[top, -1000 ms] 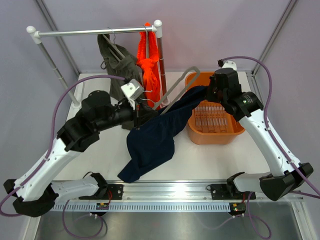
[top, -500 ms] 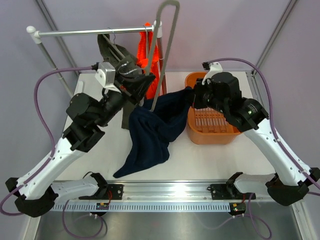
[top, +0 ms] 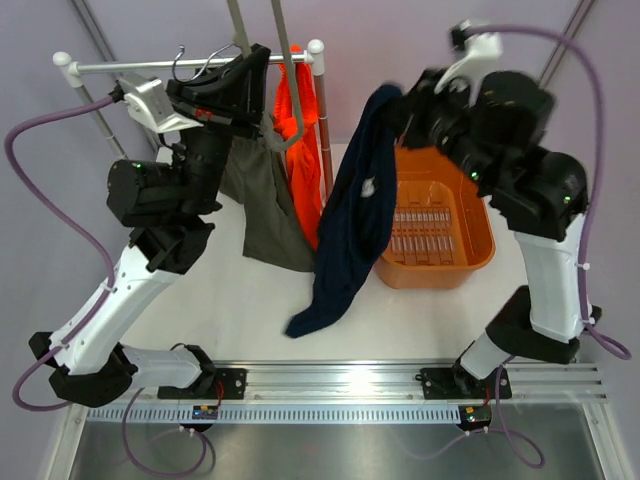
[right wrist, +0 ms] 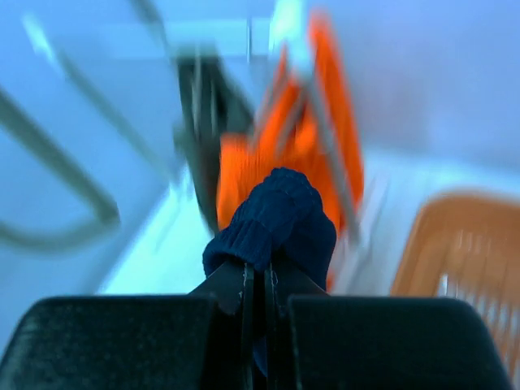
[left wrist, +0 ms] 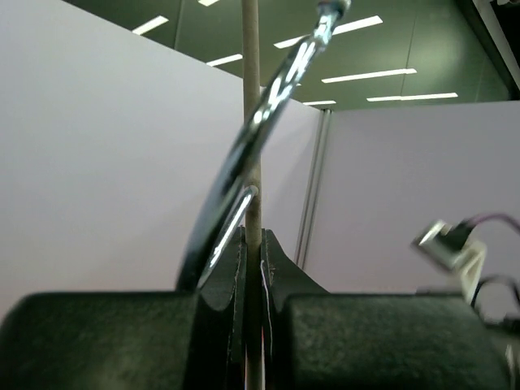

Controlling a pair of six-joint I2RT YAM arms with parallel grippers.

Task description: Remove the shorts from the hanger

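Note:
My right gripper [top: 398, 108] is raised high and shut on the dark navy shorts [top: 345, 230], which hang down from it in a long drape to near the table. In the right wrist view the navy cloth [right wrist: 280, 218] bunches over my shut right gripper [right wrist: 260, 272]. My left gripper [top: 255, 88] is up at rail height, shut on the grey hanger [top: 281, 60], which is apart from the navy shorts. In the left wrist view my left gripper [left wrist: 253, 240] clamps the hanger's thin rod [left wrist: 252, 122] beside a chrome hook [left wrist: 268, 106]. Olive-grey shorts [top: 265, 205] and orange shorts [top: 300, 150] hang from the rail.
A white clothes rail [top: 130, 67] on posts spans the back left. An orange basket [top: 470, 255] stands on the table at the right, below my right arm; it also shows blurred in the right wrist view [right wrist: 463, 244]. Purple cables loop off both arms.
Both arms have risen. The left one lifted the hanger from mid-air up to the rail. The right one lifted the navy shorts, which now hang free of the hanger.

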